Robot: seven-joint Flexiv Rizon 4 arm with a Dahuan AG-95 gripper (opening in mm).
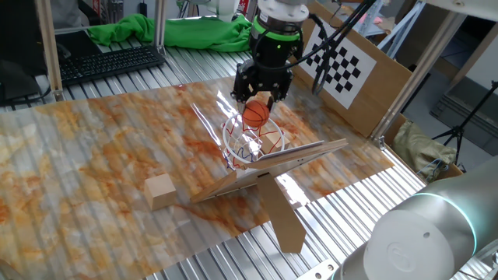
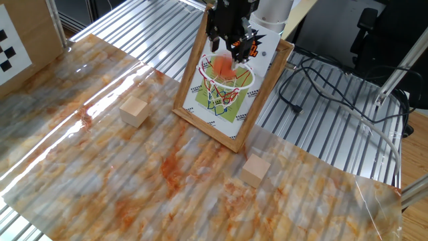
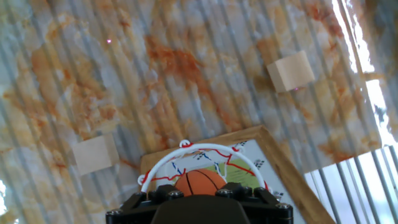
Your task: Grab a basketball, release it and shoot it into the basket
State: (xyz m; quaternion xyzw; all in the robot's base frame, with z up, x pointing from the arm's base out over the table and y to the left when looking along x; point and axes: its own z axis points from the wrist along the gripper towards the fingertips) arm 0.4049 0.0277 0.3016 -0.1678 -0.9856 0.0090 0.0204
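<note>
The orange basketball (image 1: pixel 256 114) hangs just under my gripper (image 1: pixel 262 95), right over the basket's white ring (image 1: pixel 247 148). The jaws stand wider than the ball and do not seem to touch it, so the gripper reads as open. In the other fixed view the ball (image 2: pixel 224 65) is blurred, between the gripper (image 2: pixel 227 48) and the ring with its net (image 2: pixel 225 89). In the hand view the ball (image 3: pixel 199 180) shows past the gripper (image 3: pixel 199 194), inside the arc of the ring (image 3: pixel 186 146). The wood-framed panel (image 1: pixel 299 155) leans on its cardboard stand (image 1: pixel 284 214).
One tan wooden block (image 1: pixel 159 190) lies in front of the stand, also seen in the other fixed view (image 2: pixel 134 110). A second block (image 2: pixel 255 169) lies to the hoop's other side. A checkerboard panel (image 1: pixel 338 66), a keyboard (image 1: pixel 109 62) and a green cloth (image 1: pixel 194 31) stand at the back.
</note>
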